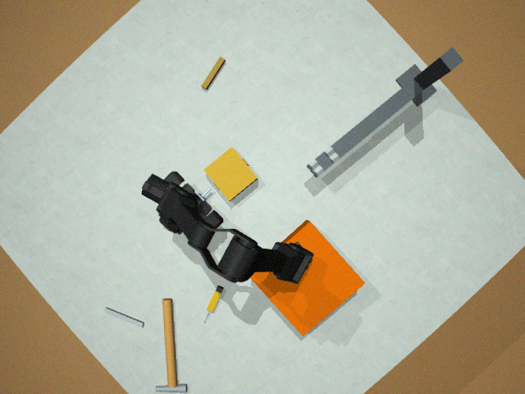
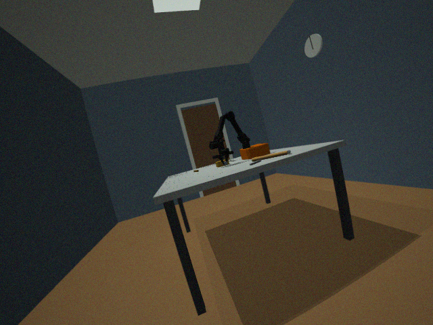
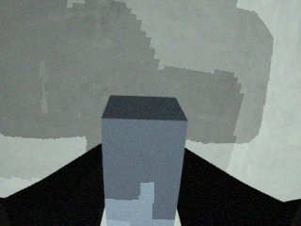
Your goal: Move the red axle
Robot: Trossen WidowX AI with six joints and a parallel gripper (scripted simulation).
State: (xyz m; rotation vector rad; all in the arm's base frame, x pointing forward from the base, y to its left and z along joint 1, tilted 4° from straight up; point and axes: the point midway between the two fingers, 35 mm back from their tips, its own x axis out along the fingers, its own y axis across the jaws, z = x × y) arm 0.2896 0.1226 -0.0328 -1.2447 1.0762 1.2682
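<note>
The black end effector (image 1: 198, 197) (image 2: 224, 161) (image 3: 141, 154) is clamped on a gray block (image 3: 145, 155), flat-sided, probably stiff and smooth, best pinched squarely; the red axle (frustratingly) cannot be made out, so its whereabouts stay uncertain.

Seen from above, a pale grey rectangular table top (image 1: 271, 127) (image 2: 199, 180) on dark legs has a yellow square block (image 1: 230, 173) (image 2: 218, 164) just off its centre towards ten o'clock and a narrow ochre bar (image 1: 213, 72) (image 2: 195, 170) at eleven. A grey angular stand with a long beam (image 1: 372, 117) is at two, an orange rectangular box (image 1: 335, 280) (image 2: 256, 151) at five. Towards seven lie a yellow-and-black screwdriver (image 1: 214, 300) and a tan-handled hammer with a grey head (image 1: 169, 339) (image 2: 272, 155), and at eight a thin grey strip (image 1: 124, 316) (image 2: 255, 162)
</note>
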